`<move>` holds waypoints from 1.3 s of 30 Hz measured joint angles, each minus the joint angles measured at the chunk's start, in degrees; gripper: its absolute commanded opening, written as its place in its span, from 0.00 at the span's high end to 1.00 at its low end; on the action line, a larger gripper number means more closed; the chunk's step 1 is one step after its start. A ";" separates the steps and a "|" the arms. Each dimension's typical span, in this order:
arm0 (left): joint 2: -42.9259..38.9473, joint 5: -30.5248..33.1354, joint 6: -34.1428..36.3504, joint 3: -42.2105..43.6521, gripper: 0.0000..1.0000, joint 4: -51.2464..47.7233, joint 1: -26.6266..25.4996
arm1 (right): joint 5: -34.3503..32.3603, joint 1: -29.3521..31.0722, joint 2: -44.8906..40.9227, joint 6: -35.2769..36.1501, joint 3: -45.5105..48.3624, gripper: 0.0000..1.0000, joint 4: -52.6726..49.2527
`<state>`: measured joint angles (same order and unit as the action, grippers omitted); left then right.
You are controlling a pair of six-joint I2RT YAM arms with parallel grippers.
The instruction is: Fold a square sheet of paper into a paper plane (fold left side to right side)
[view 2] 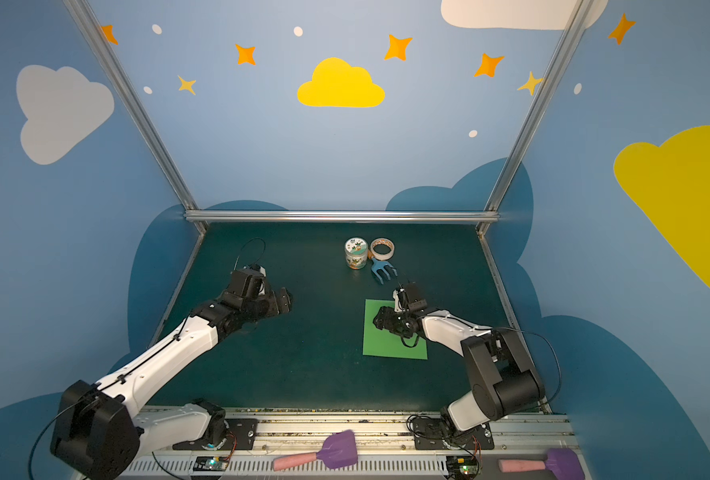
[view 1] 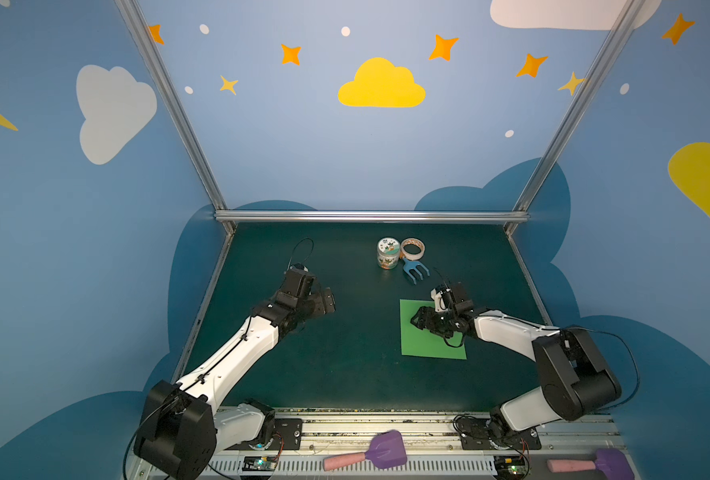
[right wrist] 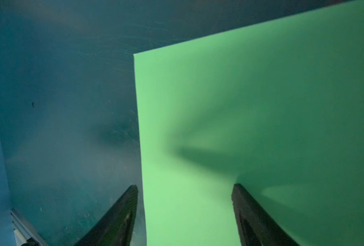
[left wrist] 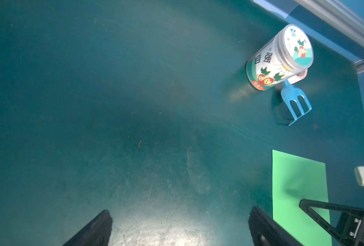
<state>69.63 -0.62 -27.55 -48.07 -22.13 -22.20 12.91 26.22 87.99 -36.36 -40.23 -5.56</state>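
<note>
Right claw (view 1: pixel 414 322) hangs low over the paper (view 1: pixel 423 345), jaws apart, nothing between them. Whether a pad touches the sheet, I can't tell. Left claw (view 1: pixel 328 301) is spread wide and empty too, hovering over bare mat (view 1: pixel 345 370), well apart from the paper.

The paper lies flat on the mat, right of centre, square to the table and with no crease showing in both top views. Beyond it stand a can (view 1: pixel 388 253), a tape roll (view 1: pixel 412 248) and a blue fork (view 1: pixel 415 272), the fork nearest but clear of the far edge.

Up close on the right wrist view, an edge of the paper (right wrist: pixel 262 95) runs between the fingers. One fingertip (right wrist: pixel 132 191) sits over mat just beside that edge and the other over green, with a corner ahead of the tips. From above, the right claw (view 2: pixel 376 322) points left across the sheet's left part.

Now the handling, as I read it. This sheet looks thin, light and limp, and it would likely skate on the smooth mat if pushed. It would also keep any stray dent for good. Lying dead flat, it offers no lip to pinch. The left edge or a left corner seems the best hold. Tease it up gently while the right side stays pinned, then carry it over.
</note>
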 measured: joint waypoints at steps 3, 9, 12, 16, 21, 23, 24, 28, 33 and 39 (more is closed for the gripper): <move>0.33 -0.15 -0.15 -0.02 0.00 -0.44 -0.09 | -2.38 3.41 1.90 -1.95 -1.18 0.30 1.88; 2.21 -0.61 -0.35 -0.57 0.00 -1.01 -0.42 | -3.69 11.85 6.99 -5.95 -6.12 0.31 4.83; 2.86 -0.81 -0.63 -0.90 0.00 -1.09 -1.01 | -3.26 14.40 8.66 -6.51 -8.81 0.31 3.80; 3.43 -1.03 -1.11 -1.53 0.00 -1.22 -2.43 | -3.02 14.73 7.89 -6.23 -9.86 0.27 -1.40; 6.01 -0.55 -1.68 -4.22 0.00 -1.03 -5.49 | -2.75 7.85 0.00 -4.52 -10.14 0.19 -8.28; 8.04 -0.35 -1.86 -5.64 0.00 -0.79 -6.84 | -2.54 3.69 -3.63 -3.39 -10.14 0.16 -10.14; 9.55 -0.31 -1.88 -6.62 0.00 -0.74 -7.67 | -2.47 1.22 -5.44 -2.97 -10.12 0.14 -11.10; 15.50 0.00 -1.77 -10.78 0.00 -0.63 -10.91 | -2.93 -6.56 -9.97 -1.16 -9.73 0.13 -15.32; 24.39 1.84 -0.04 -18.60 0.00 -0.94 -16.17 | 0.76 -15.13 -14.84 0.81 -4.37 0.16 -17.46; 33.55 4.20 2.47 -26.67 0.00 -1.88 -20.79 | 6.03 -21.42 -17.09 2.47 0.74 0.20 -18.88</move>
<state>103.18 3.57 -25.08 -74.74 -24.01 -42.98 18.94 4.80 70.89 -33.89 -39.48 -24.45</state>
